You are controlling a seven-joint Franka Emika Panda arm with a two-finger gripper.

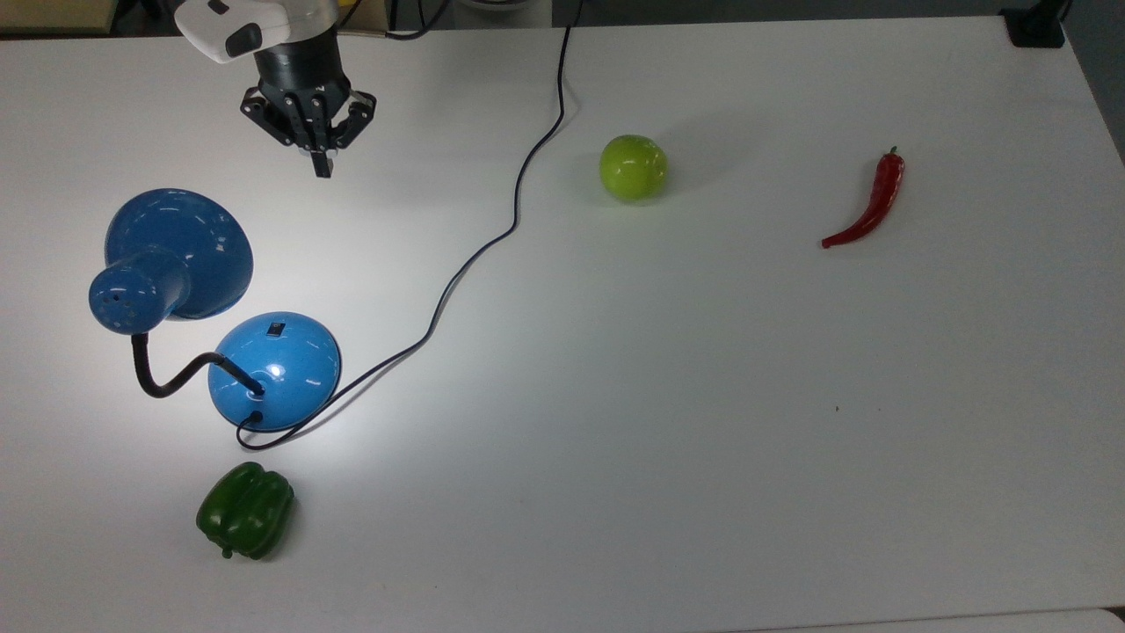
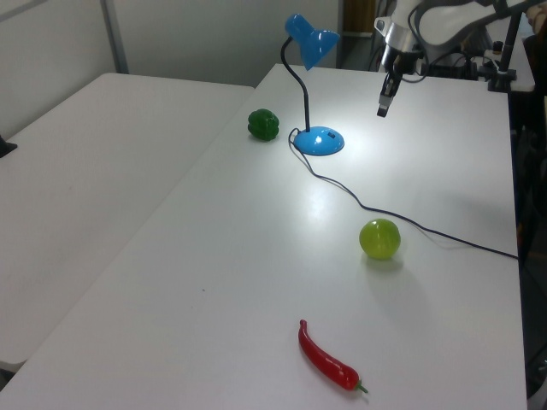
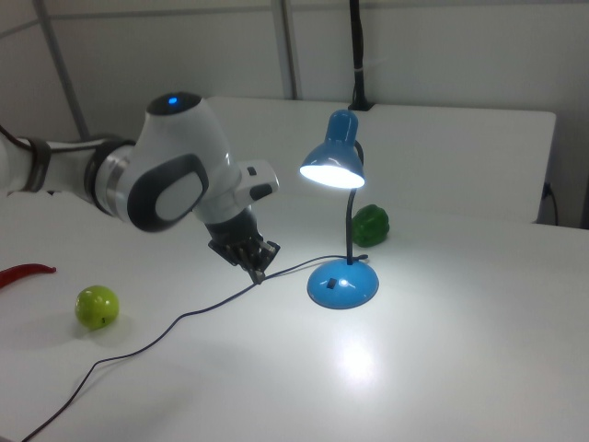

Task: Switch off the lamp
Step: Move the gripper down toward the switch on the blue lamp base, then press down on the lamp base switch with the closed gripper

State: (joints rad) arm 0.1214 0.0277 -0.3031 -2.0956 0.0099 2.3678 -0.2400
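The blue lamp stands at the top view's left, lit, its cone shade glowing and a bright patch on the table around its domed base. A small black switch sits on the base's top. Its black cord snakes across the table to the far edge. My gripper hangs above the table beyond the base, fingers together and shut on nothing, pointing down. In the left view the gripper is to the right of the shade, and in the right view the gripper is left of the base.
A green bell pepper lies near the base. A green apple sits mid-table beside the cord. A red chilli lies at the top view's right. A second white table adjoins at the left view's left.
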